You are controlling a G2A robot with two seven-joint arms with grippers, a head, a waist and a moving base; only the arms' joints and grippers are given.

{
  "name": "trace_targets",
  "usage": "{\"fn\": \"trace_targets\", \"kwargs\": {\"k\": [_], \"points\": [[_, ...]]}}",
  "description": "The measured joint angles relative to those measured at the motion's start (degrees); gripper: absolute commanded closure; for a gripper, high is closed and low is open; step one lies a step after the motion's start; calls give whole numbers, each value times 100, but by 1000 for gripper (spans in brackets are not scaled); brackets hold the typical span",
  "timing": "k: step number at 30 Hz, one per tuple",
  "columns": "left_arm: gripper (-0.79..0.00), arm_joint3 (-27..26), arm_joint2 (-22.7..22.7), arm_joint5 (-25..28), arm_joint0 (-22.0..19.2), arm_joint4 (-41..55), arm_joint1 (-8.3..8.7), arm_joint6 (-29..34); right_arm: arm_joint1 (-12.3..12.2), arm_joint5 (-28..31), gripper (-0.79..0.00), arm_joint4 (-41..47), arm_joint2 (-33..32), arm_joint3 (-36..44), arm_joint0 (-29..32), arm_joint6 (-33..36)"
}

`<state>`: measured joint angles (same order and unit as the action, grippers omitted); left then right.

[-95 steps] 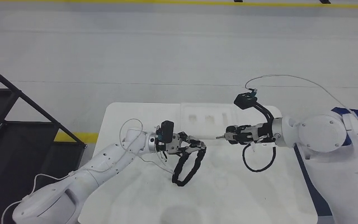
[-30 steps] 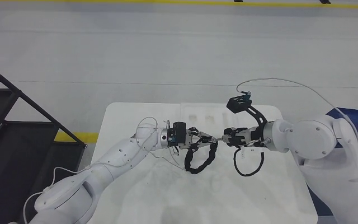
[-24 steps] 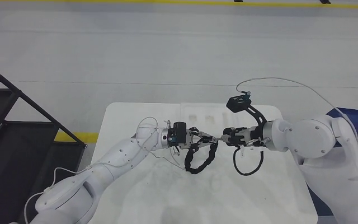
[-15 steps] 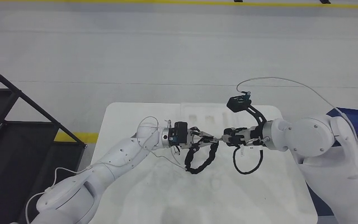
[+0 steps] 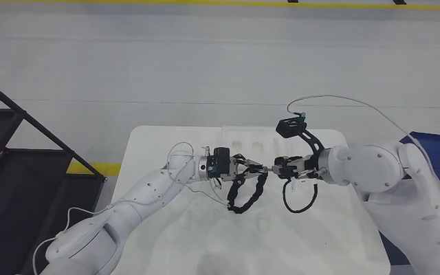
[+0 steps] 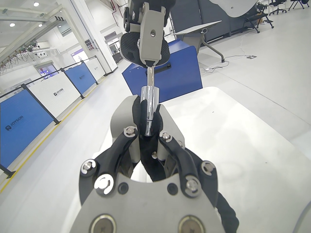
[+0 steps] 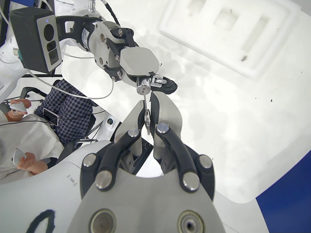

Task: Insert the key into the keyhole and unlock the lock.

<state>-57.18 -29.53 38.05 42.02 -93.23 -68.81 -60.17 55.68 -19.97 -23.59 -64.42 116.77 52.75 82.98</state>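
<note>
Top view. Above the middle of the desk (image 5: 155, 148), nearer its far edge, left hand (image 5: 242, 167) and right hand (image 5: 276, 169) facing each other fingertip to fingertip. Left hand closed around the lock (image 5: 258, 169), held off the desk surface. Black cable (image 5: 242, 198) of the lock hanging from it in a loop toward the near edge. Right hand pinching the key (image 5: 268, 170), aimed at the lock. White foam tray (image 5: 258, 141) lying along the far edge, just behind both hands.

Left wrist view. Left hand (image 6: 147, 112) clamped on the chrome cylinder of the lock (image 6: 150, 103), both pads pressed against its sides, cylinder sticking out past the fingertips. Key (image 6: 151, 76) standing in line with the cylinder, blade meeting its end face. Right hand (image 6: 150, 58) beyond, gripping the key's head. Black cable (image 6: 226, 213) trailing back beside the wrist. Desk (image 6: 230, 134) below, one rounded corner in sight.

Right wrist view. Right hand (image 7: 148, 109) closed on the flat head of the key (image 7: 146, 118), blade pointing straight out between the fingertips. Blade tip at the keyhole (image 7: 143, 89) in the round face of the lock (image 7: 142, 87); depth of entry impossible to tell. Left hand (image 7: 145, 72) wrapped over the lock from behind, cable end (image 7: 167, 86) poking out at its side. Foam tray (image 7: 243, 25) with three recesses farther off on the desk (image 7: 218, 127).
</note>
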Motion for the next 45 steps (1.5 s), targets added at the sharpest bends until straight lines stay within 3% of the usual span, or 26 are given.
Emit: {"fn": "trace_targets", "kwargs": {"k": [38,40,45], "points": [[0,59,-247,-47,148,-257,-75,-656,-7,360,0,1515,-95,-719,143,-844],[0,74,-245,-78,165,-208,-85,-685,-12,380,-49,1572,-117,-736,168,-895],[0,90,-212,-119,187,-87,-99,-725,-21,431,-80,1703,-144,-757,217,-1004]]}}
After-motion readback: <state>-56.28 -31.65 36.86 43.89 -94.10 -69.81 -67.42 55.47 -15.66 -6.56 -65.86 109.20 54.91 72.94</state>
